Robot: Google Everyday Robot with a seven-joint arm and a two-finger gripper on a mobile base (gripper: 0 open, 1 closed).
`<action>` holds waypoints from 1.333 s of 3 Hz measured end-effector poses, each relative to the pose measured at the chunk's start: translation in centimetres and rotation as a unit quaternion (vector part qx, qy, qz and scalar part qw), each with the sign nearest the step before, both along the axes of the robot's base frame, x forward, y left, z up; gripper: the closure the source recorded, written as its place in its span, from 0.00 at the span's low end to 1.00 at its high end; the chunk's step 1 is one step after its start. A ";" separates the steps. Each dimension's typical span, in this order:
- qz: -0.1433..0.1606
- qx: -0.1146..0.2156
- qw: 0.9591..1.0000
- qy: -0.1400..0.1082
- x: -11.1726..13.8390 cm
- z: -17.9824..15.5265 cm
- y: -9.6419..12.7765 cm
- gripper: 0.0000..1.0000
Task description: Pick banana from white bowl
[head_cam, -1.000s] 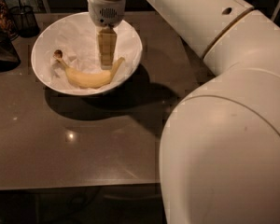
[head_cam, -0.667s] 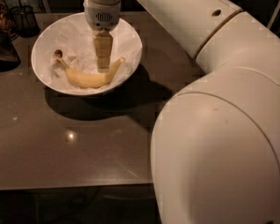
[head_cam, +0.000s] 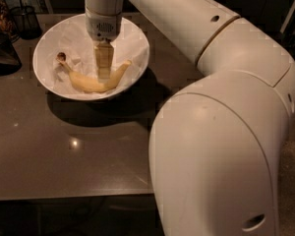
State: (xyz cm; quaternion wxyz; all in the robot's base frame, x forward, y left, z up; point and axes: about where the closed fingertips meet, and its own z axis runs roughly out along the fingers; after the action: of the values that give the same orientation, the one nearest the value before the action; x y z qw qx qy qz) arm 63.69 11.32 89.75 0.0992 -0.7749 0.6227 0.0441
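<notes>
The pale-yellow banana (head_cam: 91, 84) lies curved in the white bowl (head_cam: 137, 43), its dark stem end at the left. The bowl is lined with crumpled white paper and stands at the back left of the dark table. My gripper (head_cam: 103, 73) hangs straight down from the white wrist into the bowl. Its tip is at the middle of the banana and covers part of it. I cannot tell whether it touches the banana.
A dark wire-mesh cup (head_cam: 26, 18) stands behind the bowl at the far left, and a dark object (head_cam: 2, 53) lies beside it. My large white arm (head_cam: 221, 132) fills the right half of the view. The brown tabletop (head_cam: 69, 151) runs to a front edge.
The gripper has come down and a little left inside the bowl, onto the banana's middle. The arm's elbow has swung to the left. The banana and bowl have not moved.
</notes>
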 end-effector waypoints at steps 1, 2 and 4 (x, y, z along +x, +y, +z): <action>0.003 0.003 1.000 0.013 0.1 -1.3 0.5 0.32; 0.006 0.006 1.000 0.025 0.0 -2.4 1.1 0.35; 0.007 0.007 0.999 0.047 -0.3 -4.5 1.7 0.36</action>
State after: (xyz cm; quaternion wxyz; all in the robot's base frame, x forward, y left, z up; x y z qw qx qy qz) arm 63.41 13.01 85.25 0.0753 -0.7755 0.6210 0.0856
